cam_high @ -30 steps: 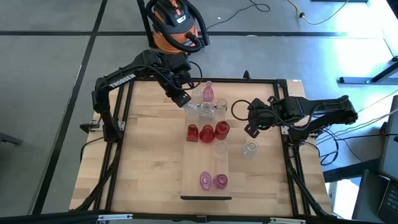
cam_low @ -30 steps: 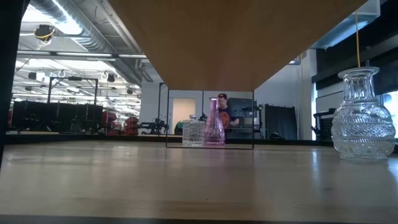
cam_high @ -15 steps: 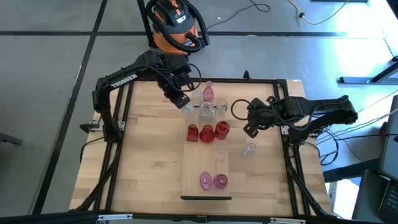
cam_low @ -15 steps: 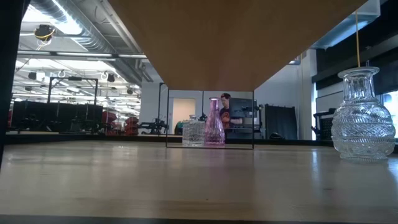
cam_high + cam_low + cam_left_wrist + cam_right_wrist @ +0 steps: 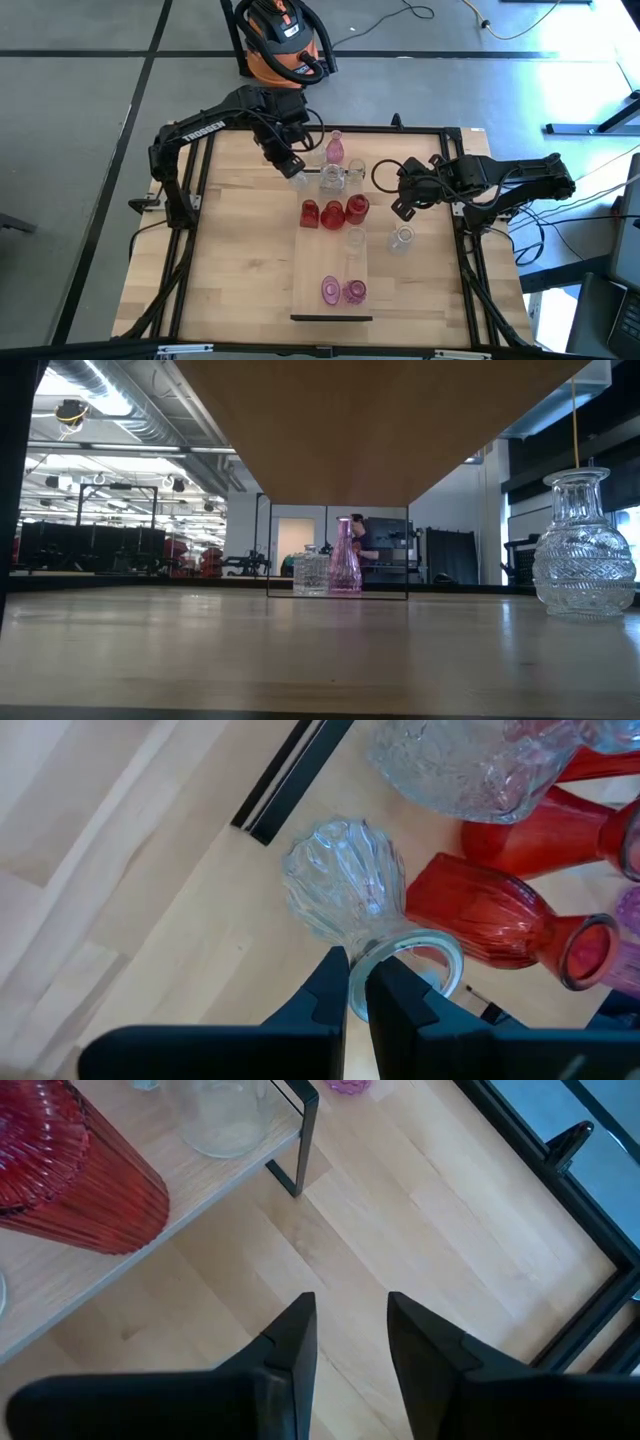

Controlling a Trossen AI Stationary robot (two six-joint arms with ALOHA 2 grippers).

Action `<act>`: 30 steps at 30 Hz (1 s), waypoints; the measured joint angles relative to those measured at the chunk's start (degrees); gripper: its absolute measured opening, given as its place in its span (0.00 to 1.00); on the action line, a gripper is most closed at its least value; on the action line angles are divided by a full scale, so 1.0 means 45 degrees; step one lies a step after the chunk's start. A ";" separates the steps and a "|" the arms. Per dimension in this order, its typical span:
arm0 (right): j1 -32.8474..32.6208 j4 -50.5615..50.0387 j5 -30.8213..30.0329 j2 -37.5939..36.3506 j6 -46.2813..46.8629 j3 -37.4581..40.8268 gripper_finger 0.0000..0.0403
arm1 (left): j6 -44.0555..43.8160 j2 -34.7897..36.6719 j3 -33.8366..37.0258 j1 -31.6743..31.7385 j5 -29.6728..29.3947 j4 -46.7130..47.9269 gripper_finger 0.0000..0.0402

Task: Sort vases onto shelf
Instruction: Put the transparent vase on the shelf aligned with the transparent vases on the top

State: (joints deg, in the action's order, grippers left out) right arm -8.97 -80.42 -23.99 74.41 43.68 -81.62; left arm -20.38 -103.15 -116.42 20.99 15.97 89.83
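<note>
Nearest the low camera, a clear cut-glass vase (image 5: 583, 550) stands on the tabletop (image 5: 235, 250) at the frame's right, not yet sorted. At frame centre, the shelf (image 5: 318, 290) carries pink, clear and red vases. Beside it, the right pincer (image 5: 400, 207) hovers spread and empty. Toward the upper centre, the left pincer (image 5: 297, 177) is pressed together on the rim of a ribbed clear vase (image 5: 343, 886) and has been lowered slightly since a second ago, so placement is judged pending.

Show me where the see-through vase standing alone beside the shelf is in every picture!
High view: clear vase, on the table right of the shelf.
Low view: far right, close up.
Left wrist view: not there.
Right wrist view: not there.
Shared landmark: the shelf.
</note>
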 joint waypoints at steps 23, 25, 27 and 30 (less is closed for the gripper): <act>0.0000 -0.0005 -0.0102 0.0000 0.0573 0.0000 0.27 | 0.0242 -0.0010 0.0000 0.0005 0.0005 -0.0740 0.10; 0.0000 -0.0005 -0.0102 0.0000 0.0573 0.0000 0.27 | 0.0242 -0.0010 0.0000 0.0005 0.0010 -0.0736 0.10; 0.0000 -0.0005 -0.0102 0.0000 0.0573 0.0000 0.27 | 0.0242 -0.0010 0.0000 0.0005 0.0032 -0.0736 0.10; 0.0000 -0.0005 -0.0102 0.0000 0.0573 0.0000 0.27 | 0.0246 -0.0010 0.0000 0.0010 0.0069 -0.0744 0.10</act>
State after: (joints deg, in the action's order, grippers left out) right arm -8.97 -80.44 -24.45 74.41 46.26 -81.62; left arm -19.27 -103.20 -116.42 21.04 16.28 86.48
